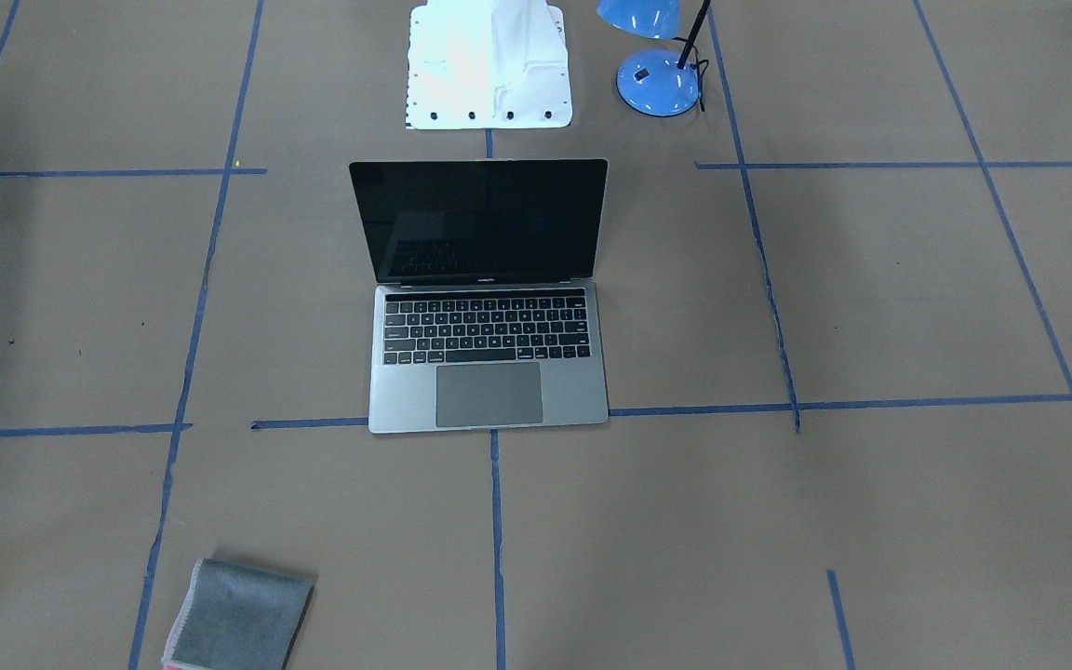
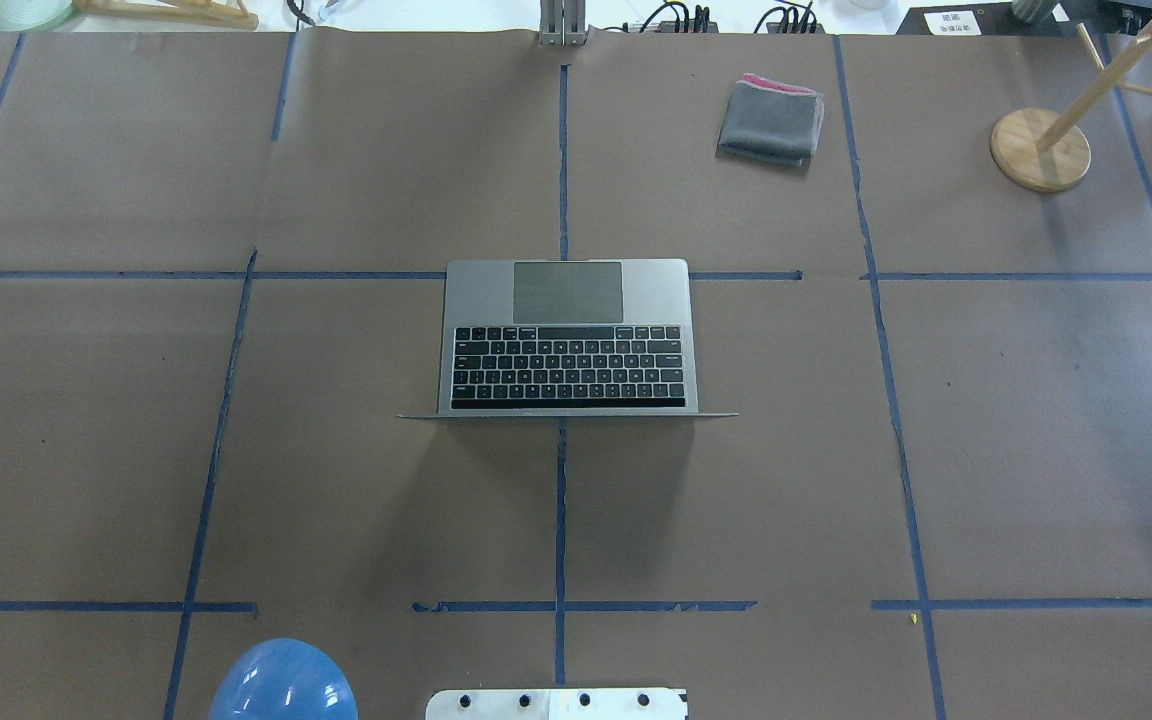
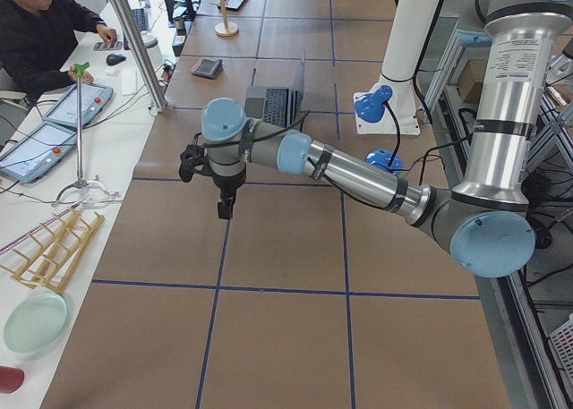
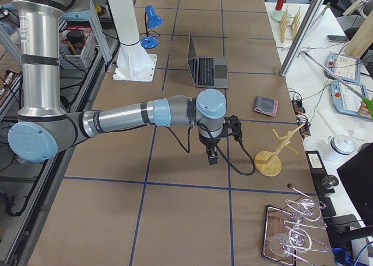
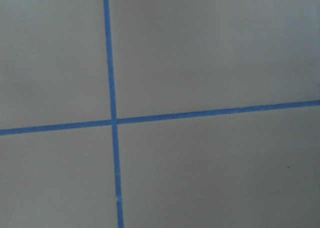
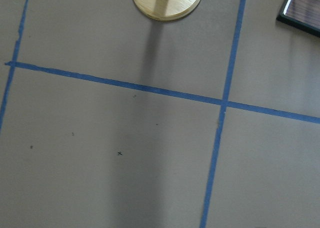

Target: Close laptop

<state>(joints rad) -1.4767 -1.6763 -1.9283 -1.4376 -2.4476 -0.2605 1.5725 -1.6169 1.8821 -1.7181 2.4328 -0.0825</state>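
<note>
**Brown-papered table, laptop wide open, both arms moving out at the ends**

Brown paper covers the table (image 1: pixel 871 521), ruled into squares by blue tape (image 2: pixel 561 520). The laptop (image 1: pixel 488 330) sits at the middle of it, the only thing I care about. Its lid stands up near vertical and shows as a thin edge from overhead. The lid's back faces the robot's base, and the keyboard and trackpad face away, toward the operators' side. The screen is dark.

Neither arm is near it. The left gripper (image 3: pixel 225 203) hangs over bare paper toward the table's left end, and its wrist camera shows only a tape crossing. The right gripper (image 4: pixel 213 155) hangs toward the right end, close to the wooden stand (image 2: pixel 1039 148). Both appear only in the side views, so I cannot tell whether their fingers are spread or pressed together. The grey cloth (image 2: pixel 771 120) lies far from the robot, well apart from the laptop, and a blue lamp (image 1: pixel 657 79) stands beside the base.

As I judge it, closing has not begun and the step in hand is the approach. I would bring one arm in behind the lid and meet its top edge near the middle, so the push does not twist the hinge. I would then press forward and down along the hinge's arc, not straight across. The metal base may slide on the paper, so I would go slowly. I would ease off before the lid lands, keeping the fingers out from between screen and keys.
</note>
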